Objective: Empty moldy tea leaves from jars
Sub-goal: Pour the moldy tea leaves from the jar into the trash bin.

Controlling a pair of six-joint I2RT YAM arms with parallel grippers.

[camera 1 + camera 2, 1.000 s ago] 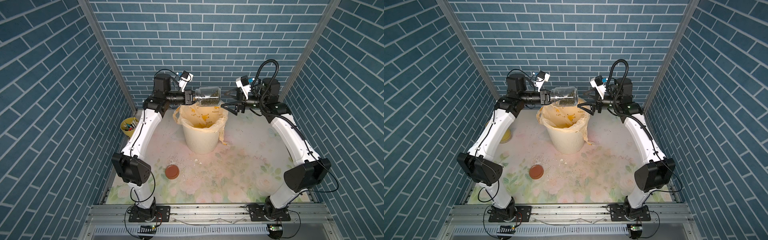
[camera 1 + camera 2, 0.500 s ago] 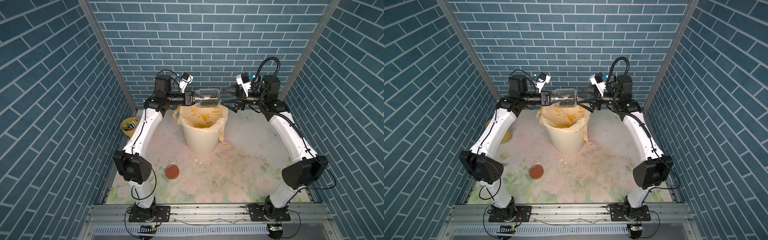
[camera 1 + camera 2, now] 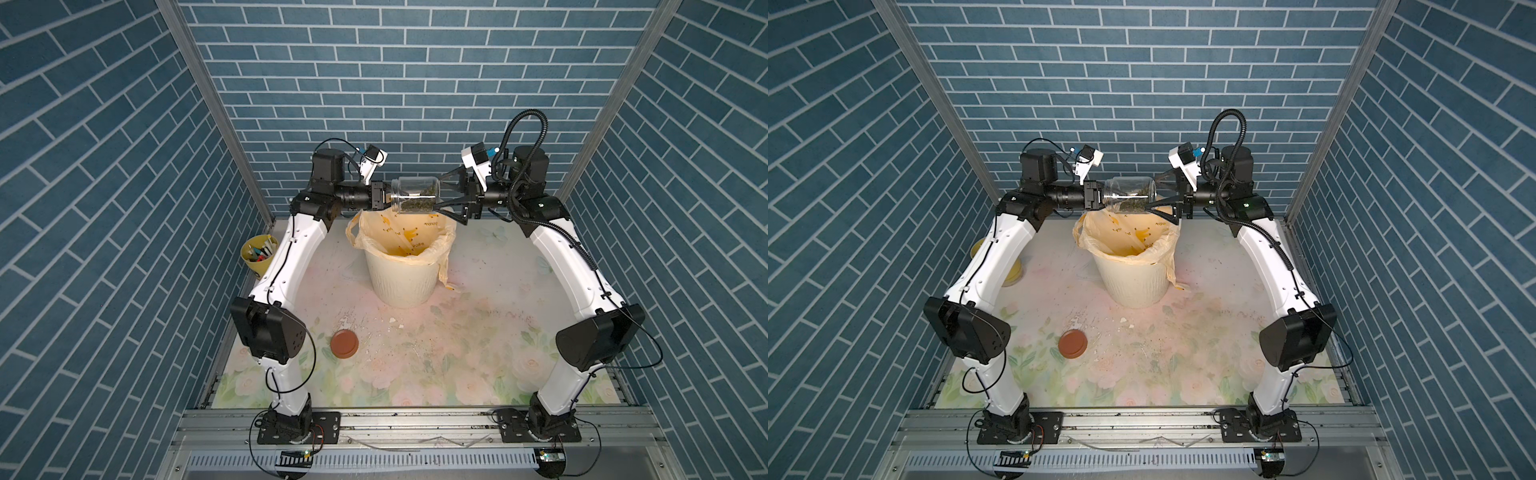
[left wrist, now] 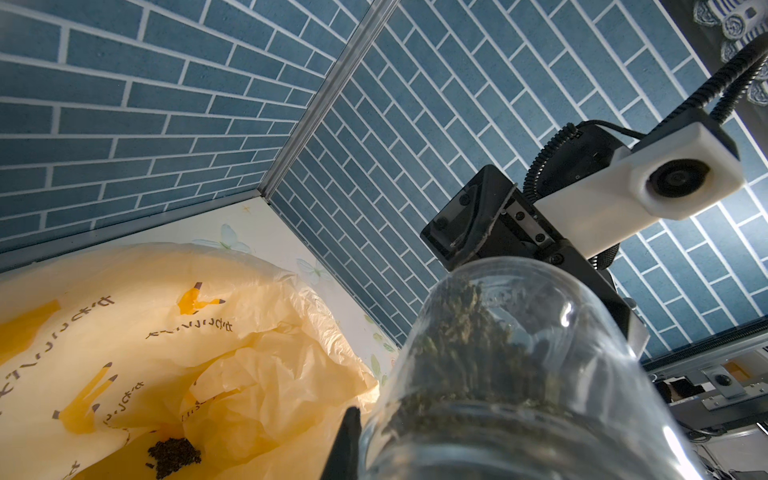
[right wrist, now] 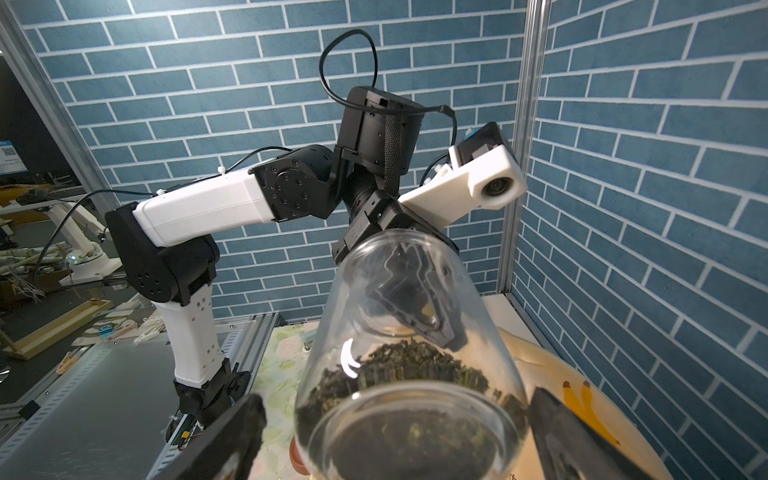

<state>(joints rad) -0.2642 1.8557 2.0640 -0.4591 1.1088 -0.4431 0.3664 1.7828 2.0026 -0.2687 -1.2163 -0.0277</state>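
Holding the jar (image 3: pixel 415 194) on its side above the bin (image 3: pixel 401 282), your left gripper (image 3: pixel 387 199) is clamped on its mouth end.
You have the jar lying level just over the bin's far rim, its mouth toward your left arm and its base toward your right. Your right gripper (image 3: pixel 437 193) stands wide apart, its fingers (image 5: pixel 232 436) straddling the base end. You cannot tell whether they touch the glass. The moldy tea leaves (image 5: pixel 415 370) sit inside the jar, heaped along its lower side toward the base, right by your right gripper's fingertips and away from the left gripper. A small dark clump (image 4: pixel 172 457) lies in the banana-print bag (image 3: pixel 399 232) lining the bin. The reddish-brown lid (image 3: pixel 344 344) lies flat on the table (image 3: pixel 478 332) in front of the bin, toward your left arm's side.
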